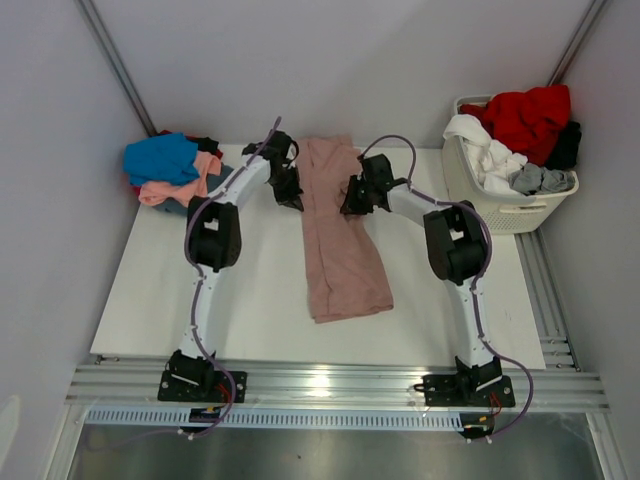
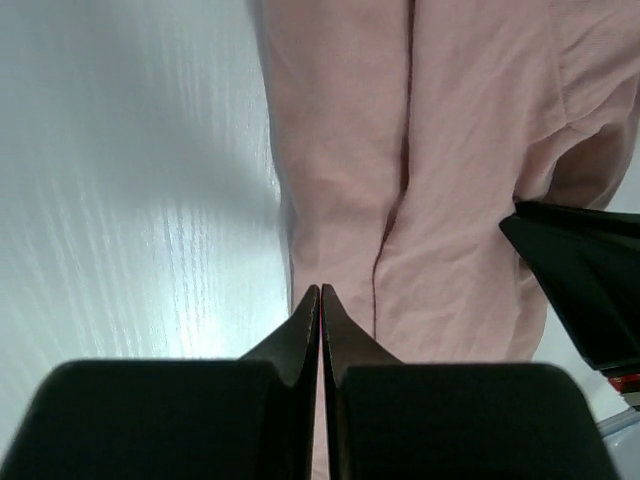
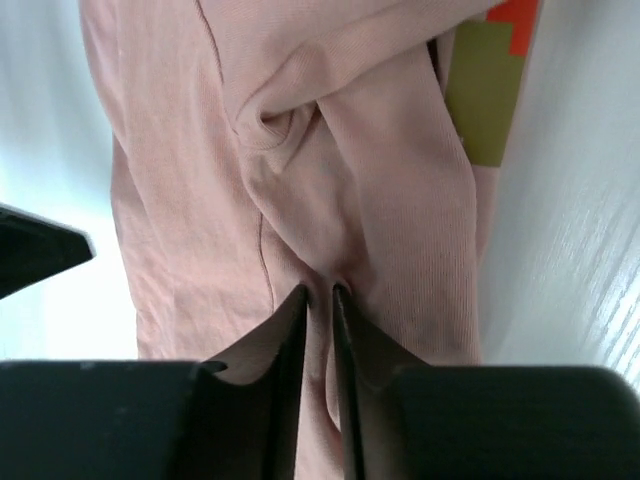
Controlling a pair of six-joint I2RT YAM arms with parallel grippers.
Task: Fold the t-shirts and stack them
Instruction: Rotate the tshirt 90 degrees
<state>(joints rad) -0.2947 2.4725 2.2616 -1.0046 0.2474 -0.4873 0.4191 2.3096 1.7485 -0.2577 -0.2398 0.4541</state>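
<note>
The dusty-pink t-shirt [image 1: 340,240] lies on the white table [image 1: 200,290] as a long narrow strip, folded lengthwise, running from the back edge toward the front. My left gripper [image 1: 292,195] sits at the strip's left edge near its far end. In the left wrist view the left gripper [image 2: 320,290] is shut, with a thin line of pink cloth [image 2: 450,150] between its fingers. My right gripper [image 1: 350,205] is at the strip's right edge. In the right wrist view the right gripper [image 3: 320,290] is just opening on a pinched ridge of the pink shirt [image 3: 380,150]. An olive and orange print [image 3: 485,90] shows at its edge.
A pile of tees, blue [image 1: 160,155] on salmon [image 1: 175,190] and others, lies at the back left corner. A white slatted laundry basket [image 1: 500,205] stands at the back right, on the table, holding red [image 1: 525,115], white and grey clothes.
</note>
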